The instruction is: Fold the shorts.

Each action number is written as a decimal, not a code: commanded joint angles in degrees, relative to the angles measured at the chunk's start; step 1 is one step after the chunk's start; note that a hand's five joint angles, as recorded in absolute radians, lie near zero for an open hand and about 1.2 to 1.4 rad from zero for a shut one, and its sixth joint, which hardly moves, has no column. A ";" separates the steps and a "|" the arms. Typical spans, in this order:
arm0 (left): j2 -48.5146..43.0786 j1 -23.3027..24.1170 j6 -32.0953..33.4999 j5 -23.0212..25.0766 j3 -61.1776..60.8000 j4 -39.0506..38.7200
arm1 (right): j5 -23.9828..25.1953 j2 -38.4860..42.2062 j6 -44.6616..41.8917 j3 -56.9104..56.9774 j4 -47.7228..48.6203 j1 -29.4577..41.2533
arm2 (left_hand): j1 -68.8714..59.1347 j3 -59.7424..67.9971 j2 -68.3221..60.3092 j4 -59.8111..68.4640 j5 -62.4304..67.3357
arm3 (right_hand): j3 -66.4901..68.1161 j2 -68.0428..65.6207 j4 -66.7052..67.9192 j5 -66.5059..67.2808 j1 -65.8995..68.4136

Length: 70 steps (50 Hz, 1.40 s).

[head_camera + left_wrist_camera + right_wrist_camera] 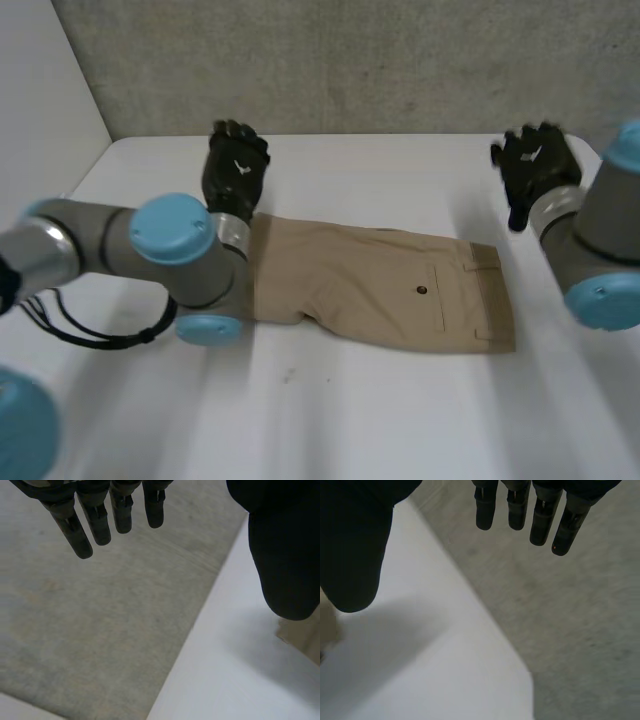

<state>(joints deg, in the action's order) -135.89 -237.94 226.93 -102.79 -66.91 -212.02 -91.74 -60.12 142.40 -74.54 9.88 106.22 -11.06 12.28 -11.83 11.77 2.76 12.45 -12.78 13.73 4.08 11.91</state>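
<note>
Tan shorts (pixel 380 285) flat on white table (pixel 350 420), left hand (pixel 236 165) by the leg end, right hand (pixel 535 165) beyond the waistband

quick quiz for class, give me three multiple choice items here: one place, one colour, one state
1. Where do the shorts lie? A flat on the white table; B on the floor; C over a chair.
2. What colour are the shorts? A blue; B tan; C black.
3. How is the right robot hand? A shut on the shorts; B open, holding nothing; C shut on a cup.
Answers: A, they lie spread on the table; B, the cloth is tan; B, its fingers are straight.
</note>
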 commanded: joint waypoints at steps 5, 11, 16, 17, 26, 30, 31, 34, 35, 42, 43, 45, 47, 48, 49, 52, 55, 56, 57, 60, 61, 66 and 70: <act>23.39 0.28 -26.00 0.92 -18.95 16.63 | 9.99 -14.94 11.66 -9.82 -13.12 -0.84 | 0.85 -2.06 1.62 -1.55 -2.55 | -2.45 2.78 -3.73 -4.08 -1.91; 29.36 0.11 -37.60 3.55 -28.60 22.44 | 14.65 -16.79 13.08 -22.56 -15.60 -3.03 | -0.16 -1.06 0.61 -0.55 -1.54 | 3.36 -3.03 2.07 1.72 3.90; 32.35 -0.68 -38.32 6.80 -34.86 19.73 | 15.62 -16.70 13.16 -30.39 -9.90 -4.18 | -0.16 -1.05 0.61 -0.55 -1.54 | 4.70 -4.37 3.41 3.06 5.24; 32.88 -1.03 -38.41 7.42 -36.26 18.15 | 15.62 -16.70 13.16 -32.22 -6.66 -4.44 | -0.16 -1.05 0.61 -0.55 -1.54 | 5.20 -4.87 3.91 3.57 5.74; 37.10 -3.58 -37.88 8.74 -46.29 0.21 | 15.62 -13.10 13.16 -36.11 4.35 -5.85 | -0.84 -0.38 -0.06 0.13 -0.86 | 19.84 -19.51 18.55 18.20 20.38; 37.10 -3.76 -37.88 8.66 -46.29 -0.15 | 15.45 -9.76 12.81 -35.23 4.97 -5.85 | -0.84 -0.38 -0.06 0.13 -0.86 | 22.19 -21.86 20.90 20.56 22.73; 37.10 -3.76 -37.88 8.66 -46.38 -0.06 | 15.36 -9.15 12.64 -34.97 4.97 -5.85 | -0.84 -0.38 -0.06 0.13 -0.86 | 23.19 -22.87 21.91 21.56 23.73; 37.10 -3.76 -37.88 8.66 -46.65 -0.06 | 14.92 -6.86 12.55 -33.65 5.15 -5.85 | -0.84 -0.38 -0.06 0.13 -0.86 | 36.45 -36.12 35.17 34.82 36.99; 37.10 -3.76 -37.88 8.66 -46.65 -0.06 | 14.92 -6.60 12.55 -33.39 5.06 -5.93 | -0.84 -0.38 -0.06 0.13 -0.86 | 40.16 -39.83 38.87 38.53 40.70; 37.10 -3.76 -37.79 8.66 -46.82 0.03 | 15.01 -6.68 11.85 -31.98 4.18 -8.65 | -0.84 -0.38 -0.06 0.13 -0.86 | 67.55 -67.22 66.27 65.92 68.09; 37.19 -3.76 -37.79 8.66 -46.82 -0.06 | 15.01 -6.86 11.24 -31.98 4.09 -9.27 | -0.84 -0.38 -0.06 0.13 -0.86 | 67.55 -67.22 66.27 65.92 68.09; 37.28 -3.76 -37.79 8.57 -46.82 0.03 | 15.01 -7.82 8.35 -31.98 3.31 -10.85 | -0.84 -0.38 -0.06 0.13 -0.86 | 67.55 -67.22 66.27 65.92 68.09; 37.37 -3.76 -37.79 8.48 -46.82 0.03 | 14.92 -9.66 5.71 -31.89 2.52 -11.82 | -0.84 -0.38 -0.06 0.13 -0.86 | 67.55 -67.22 66.27 65.92 68.09; 37.54 -3.84 -37.79 8.48 -46.82 0.03 | 14.92 -10.80 4.04 -31.80 1.99 -12.43 | -0.84 -0.38 -0.06 0.13 -0.86 | 67.55 -67.22 66.27 65.92 68.09; 37.72 -3.85 -37.79 8.39 -46.82 0.03 | 14.83 -12.90 0.80 -31.80 0.94 -13.83 | -0.84 -0.38 -0.06 0.13 -0.86 | 67.55 -67.22 66.27 65.92 68.09; 38.07 -3.93 -37.79 8.13 -46.82 0.03 | 14.66 -15.37 -7.19 -31.45 -1.26 -16.56 | -0.84 -0.38 -0.06 0.13 -0.86 | 67.55 -67.22 66.27 65.92 68.09; 38.51 -4.02 -37.79 8.04 -46.91 0.03 | 13.87 -15.65 -13.10 -30.14 -2.67 -17.18 | -0.84 -0.38 -0.06 0.13 -0.86 | 67.55 -67.22 66.27 65.92 68.09; 38.51 -4.02 -37.79 8.04 -46.91 0.03 | 12.39 -15.65 -15.90 -28.48 -3.28 -17.18 | -0.84 -0.38 -0.06 0.13 -0.86 | 67.55 -67.22 66.27 65.92 68.09; 38.68 -4.02 -37.79 8.04 -46.91 0.03 | 11.41 -15.56 -16.97 -27.59 -3.46 -16.92 | -0.84 -0.38 -0.06 0.13 -0.86 | 67.55 -67.22 66.27 65.92 68.09; 38.86 -4.02 -37.79 8.04 -46.91 0.03 | 8.52 -15.65 -20.05 -23.91 -3.82 -13.08 | -0.84 -0.38 -0.06 0.13 -0.86 | 67.55 -67.22 66.27 65.92 68.09; 38.86 -4.02 -37.79 8.04 -47.00 0.03 | 8.24 -15.56 -20.49 -22.76 -3.90 -11.14 | -0.84 -0.38 -0.06 0.13 -0.86 | 67.55 -67.22 66.27 65.92 68.09; 39.30 -3.93 -37.79 8.04 -47.00 0.21 | 8.50 -13.02 -24.10 -15.11 -3.82 2.83 | -0.16 -1.05 0.61 -0.55 -1.54 | 67.55 -67.22 66.27 65.92 68.09; 39.65 -3.76 -37.79 7.69 -47.00 0.12 | 11.74 -7.48 -28.84 -10.19 -3.38 13.38 | 0.17 -1.39 0.94 -0.88 -1.87 | 67.55 -67.22 66.27 65.92 68.09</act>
<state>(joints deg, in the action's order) -96.72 -241.92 189.14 -94.78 -113.89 -211.87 -83.19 -73.86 118.66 -91.95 5.92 104.64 -11.06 12.28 -11.83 11.77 2.76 67.61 -67.38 68.26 55.18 55.60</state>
